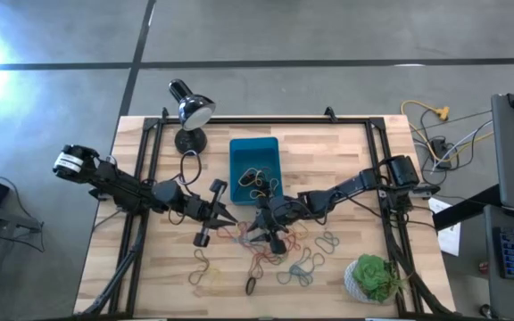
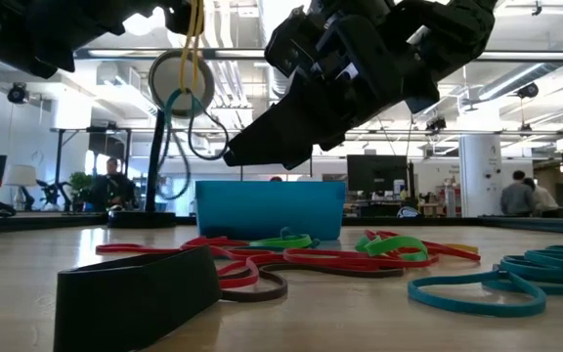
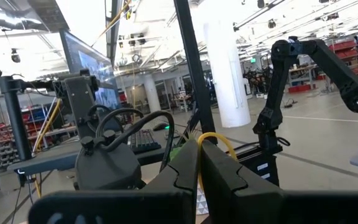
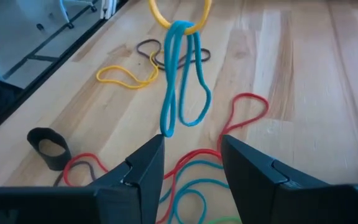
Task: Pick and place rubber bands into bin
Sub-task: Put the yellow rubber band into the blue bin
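Pick step in hand: yellow band (image 3: 211, 138) w/ blue bands (image 4: 180, 81) was pinched in left gripper (image 3: 197, 163) jaws, right gripper (image 4: 191, 152) jaws spread beside; transfer to bin (image 1: 253, 153) judged next.

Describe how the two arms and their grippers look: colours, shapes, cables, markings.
Both arms are dark, jointed metal. The left arm carries a white-labelled cylinder at its outer end; the right arm has a boxy black joint housing. The left gripper and right gripper have flat, angular black fingers with stepped inner edges. A black cable loops over a dark rounded housing in the left wrist view.
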